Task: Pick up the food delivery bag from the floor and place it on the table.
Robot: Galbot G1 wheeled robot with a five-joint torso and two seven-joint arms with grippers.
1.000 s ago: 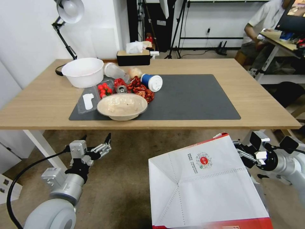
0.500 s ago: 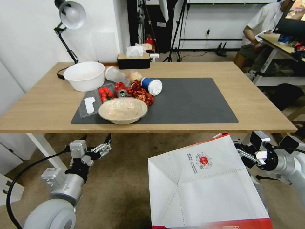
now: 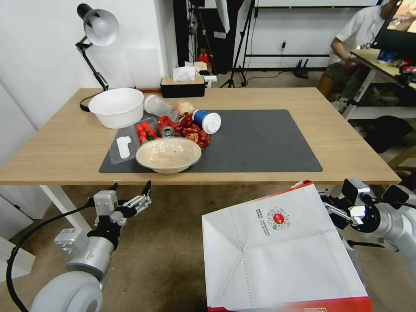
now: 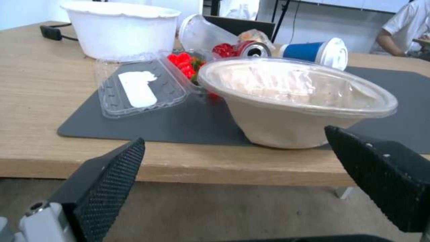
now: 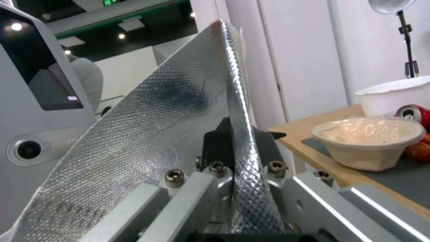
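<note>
The food delivery bag (image 3: 281, 251) hangs off the floor at lower right, its white side with a small round red logo facing me. My right gripper (image 3: 330, 209) is shut on the bag's upper edge; the right wrist view shows the silver foil lining (image 5: 170, 111) pinched between its jaws. The bag is below and in front of the table (image 3: 338, 134), whose dark grey mat (image 3: 264, 138) lies beyond. My left gripper (image 3: 132, 193) hovers open below the table's front edge at lower left, its black fingers (image 4: 107, 181) spread wide and holding nothing.
On the mat's left part sit a beige bowl (image 3: 168, 154), a clear clamshell (image 3: 123, 146), red food (image 3: 190, 128), a can and a blue cup (image 3: 207, 121). A white bowl, lamp (image 3: 97, 26) and tissue box (image 3: 183, 86) stand behind. Carpet (image 3: 173, 247) lies below.
The whole head view has shifted down a little, so the camera has risen or tilted. Both grippers and the bag keep their places in the picture.
</note>
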